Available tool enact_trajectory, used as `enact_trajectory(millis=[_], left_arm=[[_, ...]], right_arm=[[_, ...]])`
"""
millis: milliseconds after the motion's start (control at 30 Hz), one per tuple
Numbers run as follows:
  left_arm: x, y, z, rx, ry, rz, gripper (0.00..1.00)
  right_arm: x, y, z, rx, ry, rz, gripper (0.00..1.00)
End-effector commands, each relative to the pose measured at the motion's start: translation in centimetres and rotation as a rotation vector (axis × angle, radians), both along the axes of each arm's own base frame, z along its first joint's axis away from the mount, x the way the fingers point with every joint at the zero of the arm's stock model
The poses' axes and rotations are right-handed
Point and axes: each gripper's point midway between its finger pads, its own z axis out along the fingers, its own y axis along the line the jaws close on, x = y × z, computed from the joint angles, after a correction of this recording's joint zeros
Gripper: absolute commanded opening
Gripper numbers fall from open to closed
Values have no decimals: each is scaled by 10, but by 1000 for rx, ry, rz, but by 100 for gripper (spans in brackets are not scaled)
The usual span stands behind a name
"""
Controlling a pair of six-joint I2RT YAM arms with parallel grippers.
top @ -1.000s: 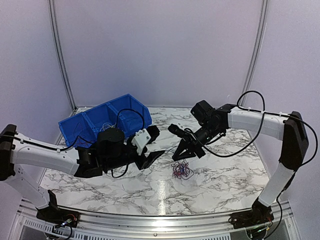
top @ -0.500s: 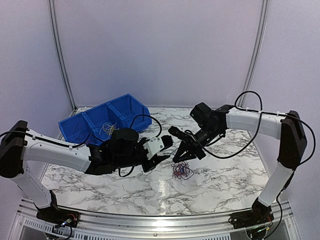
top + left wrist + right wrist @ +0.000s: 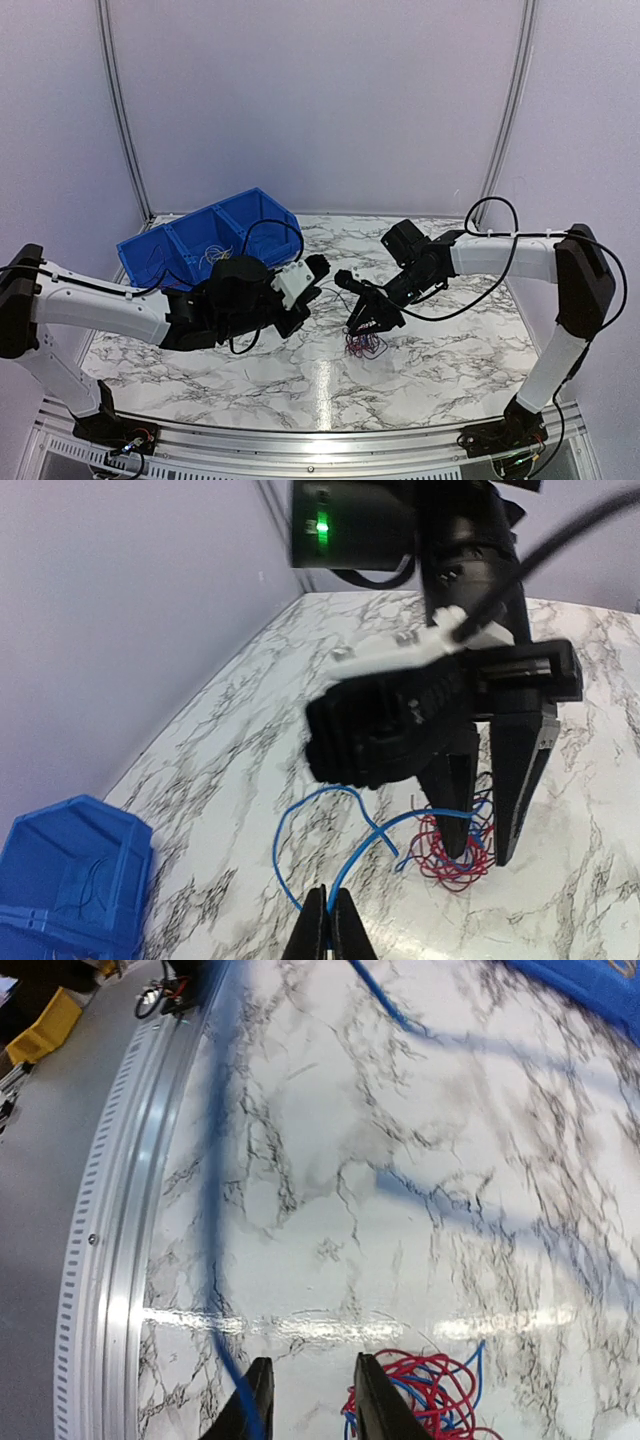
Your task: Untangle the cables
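Blue wire (image 3: 278, 840) is pinched in your closed left hand (image 3: 328, 930); your right hand (image 3: 315, 1362) stands narrowly parted over the red bundle (image 3: 455, 855) on the surface (image 3: 250, 730). Unpinned, the bundle may drag along.

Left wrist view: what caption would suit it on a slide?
Left gripper pinches a blue wire leading to the red tangle below the open right gripper.
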Motion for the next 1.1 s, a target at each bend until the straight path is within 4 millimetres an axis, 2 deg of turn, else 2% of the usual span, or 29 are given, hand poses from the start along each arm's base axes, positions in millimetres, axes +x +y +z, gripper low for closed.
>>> enact_trajectory(millis=[0, 100, 267, 367, 467, 633, 900, 1000, 1067], left_arm=[[9, 39, 22, -113, 6, 172, 0], [5, 56, 19, -149, 22, 205, 0], [1, 71, 17, -194, 46, 237, 0], [3, 83, 21, -205, 31, 281, 0], [6, 97, 32, -228, 2, 333, 0], [6, 130, 75, -317, -59, 423, 0], [-7, 209, 176, -481, -165, 586, 0], [-16, 227, 192, -552, -160, 577, 0], [-19, 224, 186, -564, -126, 548, 0]], right_arm=[[39, 5, -7, -37, -138, -154, 33], [47, 6, -22, -62, -129, -186, 35], [54, 7, -54, -120, -103, -206, 35], [55, 5, -71, -166, -91, -201, 28], [56, 3, -80, -196, -91, -201, 23], [61, -2, -85, -233, -121, -208, 14], [62, -7, -99, -286, -115, -208, 3], [64, -8, -98, -293, -123, -213, 2], [66, -9, -98, -300, -131, -219, 3]])
